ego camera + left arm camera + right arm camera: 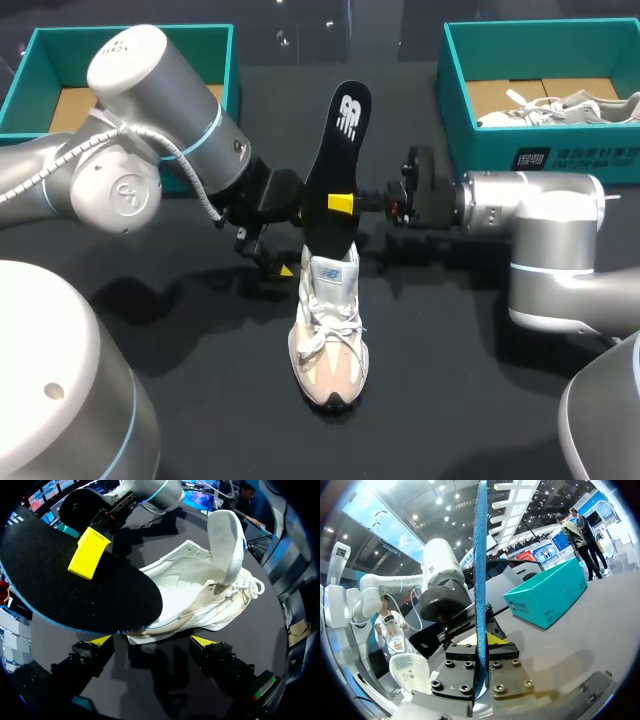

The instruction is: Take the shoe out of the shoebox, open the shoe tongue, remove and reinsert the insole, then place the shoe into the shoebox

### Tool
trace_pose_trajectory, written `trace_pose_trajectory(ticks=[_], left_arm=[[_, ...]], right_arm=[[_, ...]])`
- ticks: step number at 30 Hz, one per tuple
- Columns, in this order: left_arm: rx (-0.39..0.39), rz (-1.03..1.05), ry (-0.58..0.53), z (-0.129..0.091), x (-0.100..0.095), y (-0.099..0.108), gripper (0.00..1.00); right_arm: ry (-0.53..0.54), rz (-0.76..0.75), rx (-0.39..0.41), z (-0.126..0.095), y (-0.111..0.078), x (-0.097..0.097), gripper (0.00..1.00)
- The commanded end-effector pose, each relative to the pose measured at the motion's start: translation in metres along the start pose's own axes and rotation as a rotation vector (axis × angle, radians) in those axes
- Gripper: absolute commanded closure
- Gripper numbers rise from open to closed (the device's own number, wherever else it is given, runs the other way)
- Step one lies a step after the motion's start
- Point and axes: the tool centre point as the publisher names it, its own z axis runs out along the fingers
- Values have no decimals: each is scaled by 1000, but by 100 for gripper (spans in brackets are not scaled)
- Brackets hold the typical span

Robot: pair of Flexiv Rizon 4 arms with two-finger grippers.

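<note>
- Black insole (pixel 338 150) stands nearly upright over the shoe (pixel 328 330), clenched edge-on between the fingers of the right gripper (pixel 345 203). Its lower end sits at the shoe's opening; whether it has entered cannot be told.
- Shoe rests on its sole mid-table, between the left shoebox (pixel 25 80) and the right shoebox (pixel 480 155), toe toward the robot, tongue (pixel 227 540) raised.
- Left gripper (pixel 152 641) is released, its fingers spread on one side of the heel without touching it, so nothing restrains the shoe.
- Risk: pushing the insole down is likely to slide or tip the shoe. Cause: no grip at the heel.
- Risk: the insole may buckle or catch on the collar. Cause: a steep angle and a grip near mid-length on a flexible part.
- Risk: the tongue may drop back and block the opening.
- Risk: the two grippers stand close together, so a collision is possible.
</note>
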Motion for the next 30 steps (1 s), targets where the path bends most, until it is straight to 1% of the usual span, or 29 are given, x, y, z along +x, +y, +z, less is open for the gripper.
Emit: trace_pose_trajectory(ticks=[1,8,18,30], left_arm=[[0,1,1,1,0,0,0],[0,1,1,1,0,0,0],[0,1,1,1,0,0,0],[0,1,1,1,0,0,0]], right_arm=[[-6,-1,-9,0,-3,2,100],[-9,-8,-10,1,-4,6,100],[-18,-13,-26,0,-9,10,100],[-12,0,-25,-2,-15,11,100]])
